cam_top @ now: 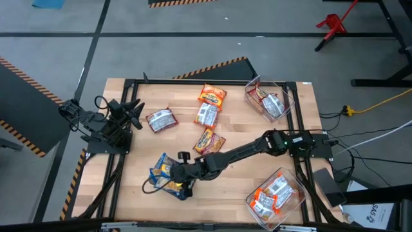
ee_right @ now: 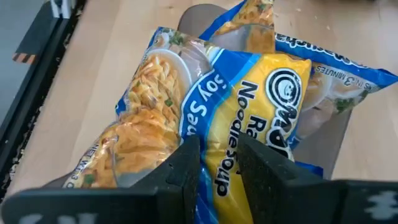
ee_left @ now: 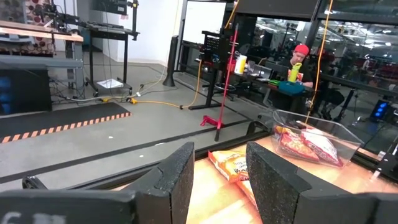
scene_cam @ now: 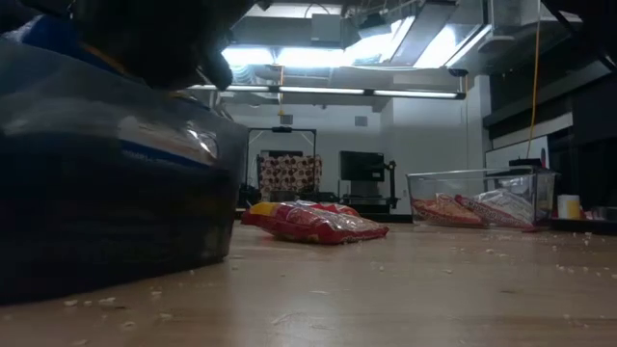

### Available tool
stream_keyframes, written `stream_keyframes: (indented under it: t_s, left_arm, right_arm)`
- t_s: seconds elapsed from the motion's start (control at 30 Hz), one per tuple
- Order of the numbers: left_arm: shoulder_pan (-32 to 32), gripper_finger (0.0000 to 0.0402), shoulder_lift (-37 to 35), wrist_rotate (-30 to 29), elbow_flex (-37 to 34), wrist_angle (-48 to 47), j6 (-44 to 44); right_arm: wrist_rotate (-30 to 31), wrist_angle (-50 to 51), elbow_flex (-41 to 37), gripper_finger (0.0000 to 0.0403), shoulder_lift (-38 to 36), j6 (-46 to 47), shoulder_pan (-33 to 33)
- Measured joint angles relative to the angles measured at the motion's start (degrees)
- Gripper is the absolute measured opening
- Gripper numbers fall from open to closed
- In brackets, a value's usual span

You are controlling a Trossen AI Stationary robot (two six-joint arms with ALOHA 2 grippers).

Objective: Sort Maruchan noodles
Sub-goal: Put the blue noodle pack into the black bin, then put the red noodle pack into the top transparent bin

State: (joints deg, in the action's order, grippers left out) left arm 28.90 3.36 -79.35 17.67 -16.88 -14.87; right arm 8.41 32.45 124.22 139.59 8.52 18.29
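now your right end effector (ee_right: 216, 163) pinches the blue-yellow packet (ee_right: 249, 106) over its bin (cam_top: 168, 183); open gently, low, letting it drop flat.

Four loose noodle packets (cam_top: 205, 114) on the table, perhaps three blue-yellow ones (cam_top: 163, 171), two clear bins (cam_top: 270, 100).
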Motion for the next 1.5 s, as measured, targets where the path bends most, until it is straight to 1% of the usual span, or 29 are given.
stream_keyframes:
  t_s: [0.1, 0.23, 0.3, 0.4, 0.43, 0.5, 0.6, 0.73, 0.87, 1.0, 1.13, 1.17, 1.27, 1.5]
  left_arm:
    - [0.0, 0.014, 0.0, 0.0, 0.0, 0.0, 0.0]
    - [0.0, 0.014, 0.0, 0.0, 0.0, 0.0, 0.0]
    - [0.0, 0.014, 0.0, 0.0, 0.0, 0.0, 0.0]
    - [0.0, 0.014, 0.0, 0.0, 0.0, 0.0, -0.1]
    - [0.0, 0.014, 0.0, 0.0, 0.0, 0.0, -0.1]
    - [0.0, 0.014, 0.0, -0.3, 0.0, 0.0, -0.3]
    - [0.0, 0.014, 0.0, -1.4, 0.0, 0.0, -1.6]
    - [0.0, 0.014, 0.0, -1.6, 0.0, -0.1, -1.6]
    - [0.0, 0.014, 0.0, -2.8, 0.0, -0.2, -1.6]
    - [0.0, 0.014, 0.0, -4.0, 0.0, -0.3, -1.5]
    - [0.0, 0.014, 0.0, -4.2, 0.0, -0.2, -1.5]
    - [0.0, 0.014, 0.0, -4.2, 0.0, -0.2, -1.5]
    - [0.0, 0.014, 0.0, -4.2, 0.0, -0.2, -1.5]
    - [0.0, 0.014, 0.0, -4.5, 0.0, -0.3, -1.5]
  right_arm:
    - [-0.3, 0.3, 0.2, 0.0099, -0.4, -0.1, -0.1]
    - [1.8, 2.7, 3.6, 0.0099, -1.7, -4.0, -0.2]
    - [4.9, 3.8, 5.9, 0.0099, -3.4, -6.1, -0.5]
    - [12.7, 5.1, 9.3, 0.0099, -5.7, -7.3, -2.0]
    - [14.2, 6.4, 10.2, 0.0102, -5.9, -7.3, -3.0]
    - [14.3, 8.4, 10.7, 0.0114, -5.8, -7.6, -5.4]
    - [10.0, 9.5, 10.3, 0.0152, -5.6, -7.7, -9.7]
    - [0.6, 7.1, 8.8, 0.0229, -4.2, -8.7, -15.6]
    - [-0.6, 6.3, 7.7, 0.0296, -0.7, -10.4, -20.4]
    - [-1.5, 3.2, 7.9, 0.034, 2.6, -10.7, -24.5]
    - [-1.7, 0.8, 7.8, 0.0364, 6.2, -12.0, -27.3]
    - [-2.6, 0.3, 7.8, 0.0367, 6.6, -11.9, -27.8]
    - [-5.8, -1.1, 7.9, 0.0371, 7.8, -11.9, -28.6]
    - [-9.5, -6.7, 7.9, 0.0371, 11.3, -10.5, -28.8]
